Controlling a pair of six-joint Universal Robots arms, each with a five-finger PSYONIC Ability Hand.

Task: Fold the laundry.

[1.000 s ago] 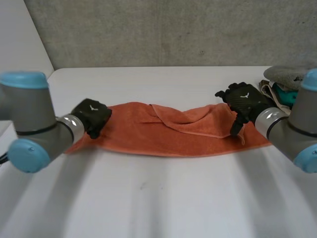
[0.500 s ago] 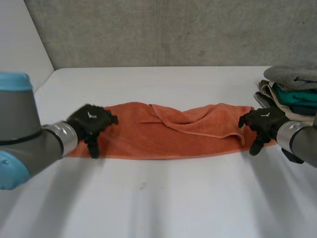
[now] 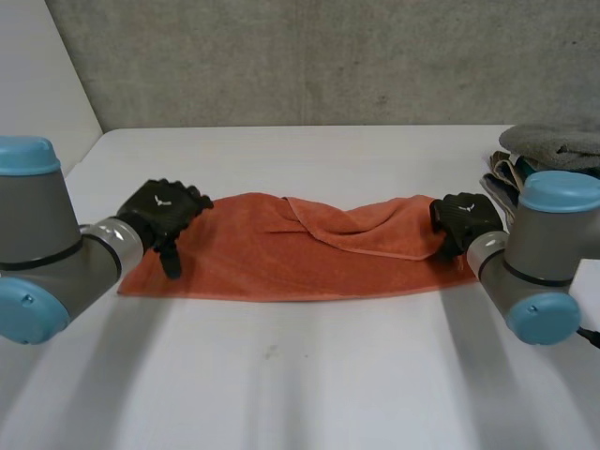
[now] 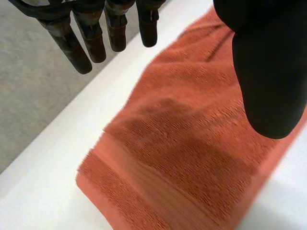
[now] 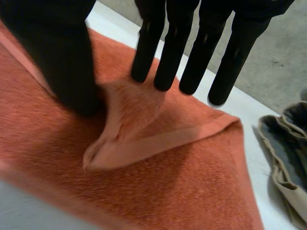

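Across the white table (image 3: 300, 375) an orange towel (image 3: 272, 267) is laid as a long band, seemingly folded once lengthwise, with a rumpled flap (image 3: 375, 230) on its right half. Crosswise folds are judged left to do before it can be added to the pile of folded clothes (image 3: 553, 155) at the right. The left hand (image 3: 164, 211) is held spread above the left end, gripping nothing, while the right hand is low over the cloth at the right end, thumb and fingers still apart.

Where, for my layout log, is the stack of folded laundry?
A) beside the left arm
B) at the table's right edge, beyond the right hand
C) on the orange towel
B: the stack lies at the table's right edge, past the right hand on the orange towel's right end.
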